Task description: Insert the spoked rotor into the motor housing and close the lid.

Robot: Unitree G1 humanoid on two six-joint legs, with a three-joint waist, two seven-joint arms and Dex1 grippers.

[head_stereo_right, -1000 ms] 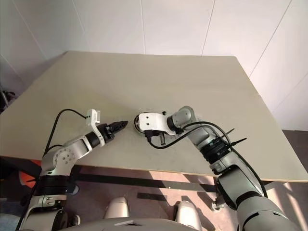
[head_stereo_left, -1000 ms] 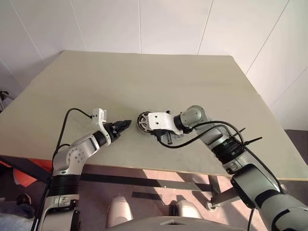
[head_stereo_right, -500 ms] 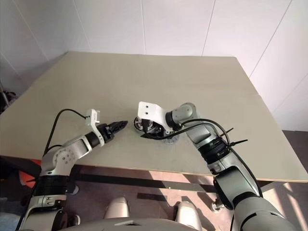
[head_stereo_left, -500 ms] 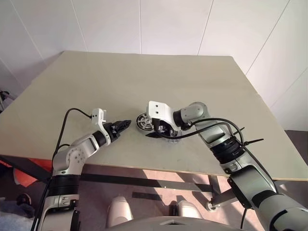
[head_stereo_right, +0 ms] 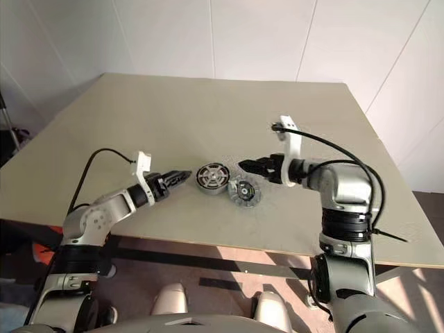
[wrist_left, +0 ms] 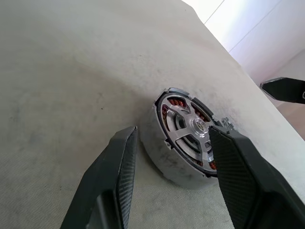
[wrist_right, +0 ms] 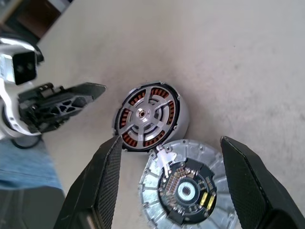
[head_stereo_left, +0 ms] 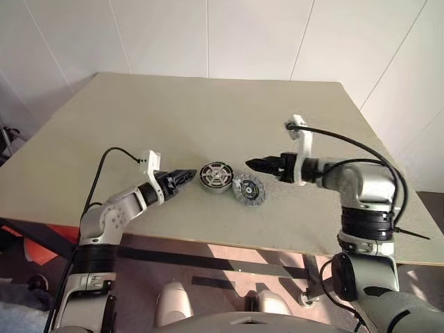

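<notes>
The motor housing stands on the table with the spoked rotor seated in it; copper windings show between the spokes. The lid lies flat just right of the housing, its dark centre up, its rim touching or nearly touching the housing. My left gripper is open, low over the table, pointing at the housing's left side and a short way off it. My right gripper is open and empty, raised above and just right of the lid, pointing left.
The beige table stretches far behind the parts. Its front edge runs close below the lid. Black cables loop from both wrists. White walls stand behind the table.
My right gripper has opened, rolled, and drawn back to the right and upward from the housing, uncovering the lid beside it. The left gripper has stayed in place. The camera view shifted slightly.
</notes>
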